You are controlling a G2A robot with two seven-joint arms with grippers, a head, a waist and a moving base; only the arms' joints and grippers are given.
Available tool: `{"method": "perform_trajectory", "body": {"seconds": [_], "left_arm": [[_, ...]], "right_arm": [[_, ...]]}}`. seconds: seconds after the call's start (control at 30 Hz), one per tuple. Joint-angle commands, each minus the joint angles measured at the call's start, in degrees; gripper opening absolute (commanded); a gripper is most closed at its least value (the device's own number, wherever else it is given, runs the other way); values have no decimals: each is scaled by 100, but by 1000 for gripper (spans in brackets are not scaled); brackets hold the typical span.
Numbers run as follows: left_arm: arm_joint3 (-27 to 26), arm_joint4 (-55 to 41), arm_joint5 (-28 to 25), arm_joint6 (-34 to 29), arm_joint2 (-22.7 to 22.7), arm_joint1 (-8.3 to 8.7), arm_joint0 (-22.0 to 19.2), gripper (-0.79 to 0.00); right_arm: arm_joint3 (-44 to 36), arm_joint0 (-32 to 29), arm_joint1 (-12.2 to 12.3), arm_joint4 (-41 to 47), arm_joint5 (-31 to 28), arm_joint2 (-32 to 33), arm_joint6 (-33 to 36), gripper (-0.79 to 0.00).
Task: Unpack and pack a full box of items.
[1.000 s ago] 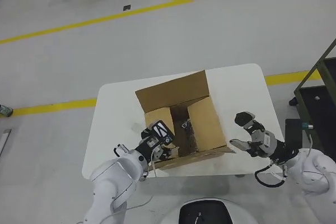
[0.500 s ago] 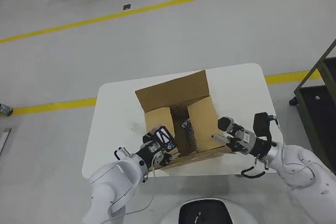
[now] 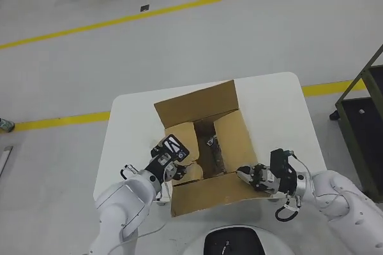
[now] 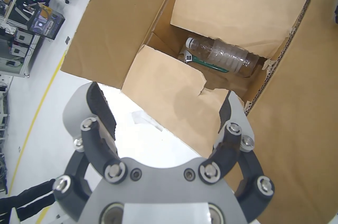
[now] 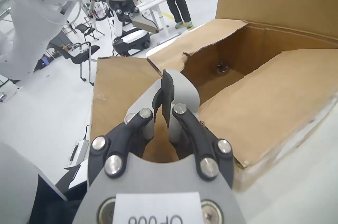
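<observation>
The cardboard box (image 3: 198, 105) is plain brown inside and out, against a white table (image 3: 124, 140) and a pale grey floor (image 3: 51, 76) crossed by yellow lines (image 3: 102, 25). In the box, the bottle (image 4: 227, 56) is clear and ribbed with a white cap (image 4: 189, 42), and the tool (image 4: 212, 67) under it has a green handle. The left gripper (image 4: 163, 95) and right gripper (image 5: 165, 75) are silver-grey with black pads.

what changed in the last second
The right gripper moved in from the right of the box and pushed the near flap down toward the robot. The left gripper, open, drew back slightly to its own side. The box stayed put on the table.
</observation>
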Motion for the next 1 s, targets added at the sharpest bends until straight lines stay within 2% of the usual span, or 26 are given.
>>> {"method": "perform_trajectory", "body": {"seconds": [0.0, 0.13, 0.37, 0.43, 0.53, 0.7, 0.8, 0.97], "left_arm": [[25, -30, 98, 38, 19, 3, -19, 0], [121, 244, 410, 79, 85, 7, -31, 0], [121, 244, 410, 79, 85, 7, -31, 0], [121, 244, 410, 79, 85, 7, -31, 0], [121, 244, 410, 79, 85, 7, -31, 0], [121, 244, 410, 79, 85, 7, -31, 0], [121, 244, 410, 79, 85, 7, -31, 0], [121, 244, 410, 79, 85, 7, -31, 0]], "right_arm": [[29, -13, -13, -198, 26, -46, -156, -785], [192, 24, -39, -629, 75, -152, -419, -785], [364, 87, -70, -1001, 76, -258, -851, -785], [293, 75, -77, -977, 77, -199, -1157, -785], [97, -58, -62, -970, 238, 103, -1716, -785], [143, -412, -40, -964, 860, 711, -2534, -785], [430, -468, -45, -1108, 1162, 806, -2629, -785], [1030, -306, -114, -1016, 1268, 480, -2480, -785]]}}
